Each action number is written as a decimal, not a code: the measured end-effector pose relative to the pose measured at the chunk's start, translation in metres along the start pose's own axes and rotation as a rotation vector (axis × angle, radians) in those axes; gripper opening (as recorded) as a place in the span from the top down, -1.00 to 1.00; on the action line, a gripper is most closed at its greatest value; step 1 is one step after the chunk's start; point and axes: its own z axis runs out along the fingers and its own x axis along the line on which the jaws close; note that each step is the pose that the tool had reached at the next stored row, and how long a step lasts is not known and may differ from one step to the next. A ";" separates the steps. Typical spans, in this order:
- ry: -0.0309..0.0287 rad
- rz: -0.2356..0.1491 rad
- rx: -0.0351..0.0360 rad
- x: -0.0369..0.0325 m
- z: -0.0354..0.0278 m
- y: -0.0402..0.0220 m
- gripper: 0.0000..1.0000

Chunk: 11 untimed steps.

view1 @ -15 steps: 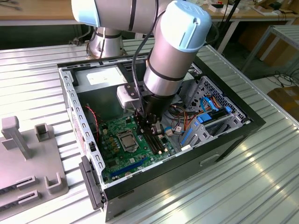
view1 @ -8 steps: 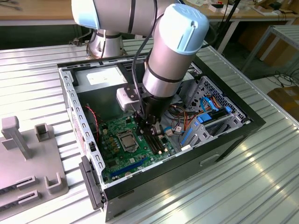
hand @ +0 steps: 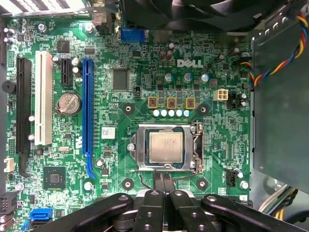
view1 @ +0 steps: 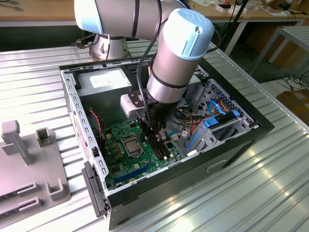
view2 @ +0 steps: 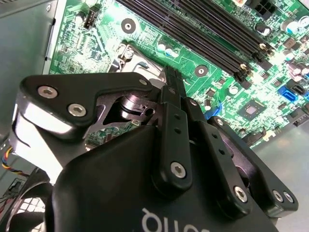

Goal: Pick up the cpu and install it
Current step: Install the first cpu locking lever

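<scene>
My fingers [hand: 163,180] pressed together, holding nothing, right over the motherboard.

In the first wrist view the tips meet just beside the socket [hand: 166,147], and the cpu [hand: 165,147] sits flat inside its metal frame. Past it the green motherboard [hand: 116,101] spreads out with its blue slot [hand: 87,108]; the exterior view has me down inside the open computer case [view1: 241,140] on the ribbed desk [view1: 270,193].

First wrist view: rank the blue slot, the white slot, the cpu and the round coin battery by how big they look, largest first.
1. Blue slot, the longest.
2. White slot, shorter but wider than the blue one.
3. Cpu, seated in the socket.
4. Coin battery, the smallest.
</scene>
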 end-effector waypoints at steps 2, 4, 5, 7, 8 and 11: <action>0.0012 -0.006 -0.0003 0.0007 0.0017 -0.0002 0.79; 0.0022 -0.011 -0.0005 0.0021 0.0032 -0.0003 0.79; 0.0030 -0.014 -0.0005 0.0032 0.0040 -0.0003 0.79; 0.0044 -0.019 -0.0006 0.0049 0.0048 -0.0003 0.79; 0.0055 -0.022 -0.0008 0.0064 0.0051 -0.0003 0.79; 0.0079 -0.029 -0.0008 0.0091 0.0064 -0.0002 0.79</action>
